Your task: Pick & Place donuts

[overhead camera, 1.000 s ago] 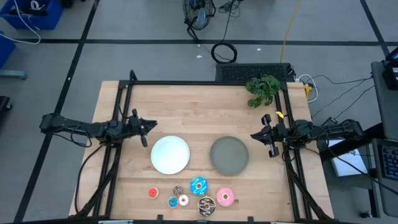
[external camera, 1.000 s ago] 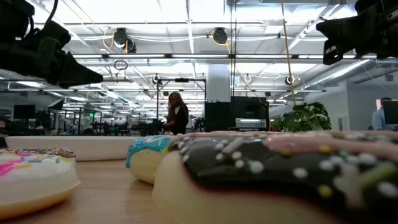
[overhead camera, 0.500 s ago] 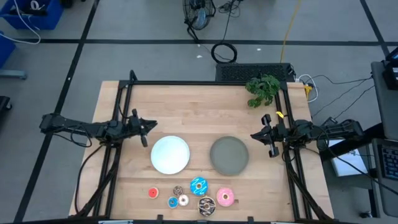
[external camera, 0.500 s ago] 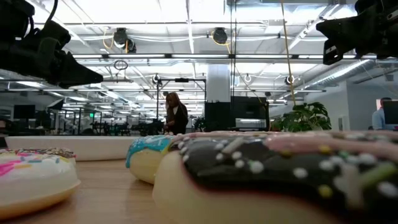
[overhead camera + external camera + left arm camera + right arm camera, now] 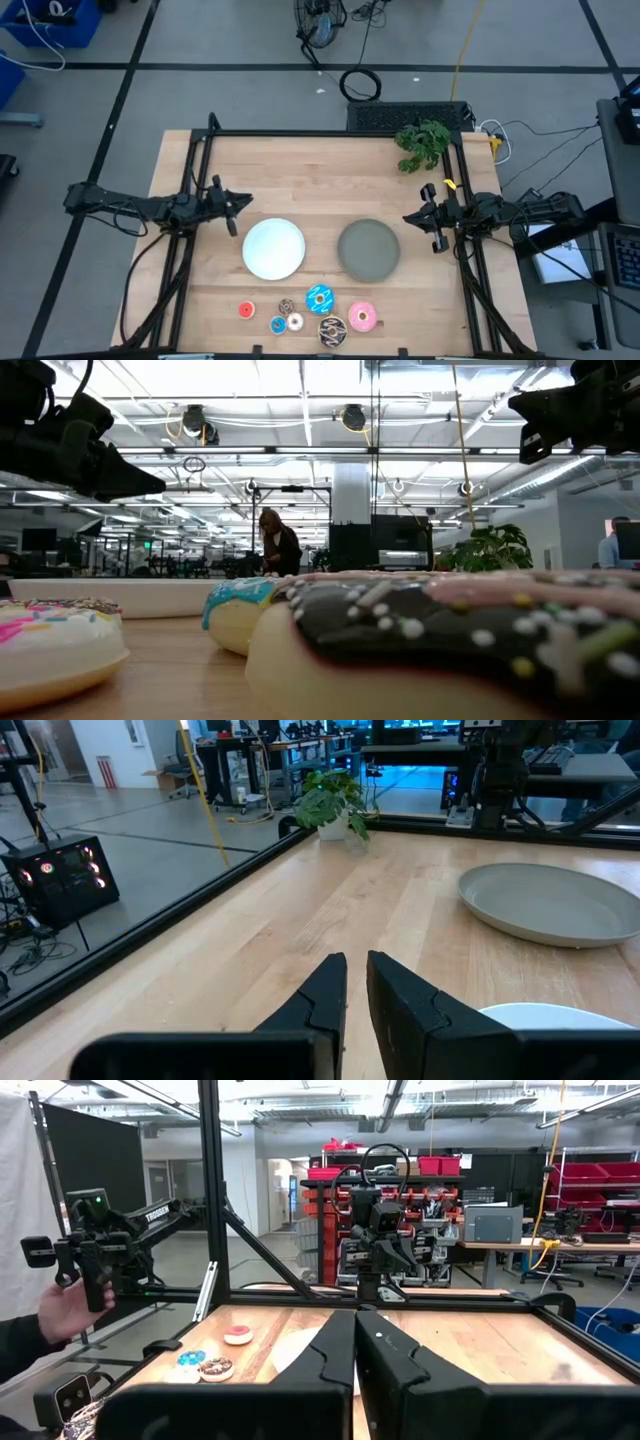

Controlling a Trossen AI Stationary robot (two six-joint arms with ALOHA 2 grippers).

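Observation:
Seven donuts lie flat near the table's near edge: red [image 5: 246, 310], tiny brown [image 5: 287, 305], tiny blue [image 5: 277, 324], tiny white [image 5: 295, 322], larger blue [image 5: 319, 297], brown-sprinkled [image 5: 331, 329] and pink [image 5: 362, 317]. The low view shows the brown-sprinkled donut [image 5: 450, 650] and the blue one [image 5: 240, 610] close up. My left gripper [image 5: 232, 205] hovers slightly open at the table's left side, beyond the white plate [image 5: 273, 248]. My right gripper [image 5: 415, 217] hovers shut at the right side, beside the grey plate [image 5: 368, 250]. Neither touches anything.
A potted plant [image 5: 423, 145] stands at the far right corner. A black frame [image 5: 330, 133] runs around the table's edges. Bare wood lies between the plates and the far edge. A person's hand [image 5: 60, 1310] holds a controller beyond the table.

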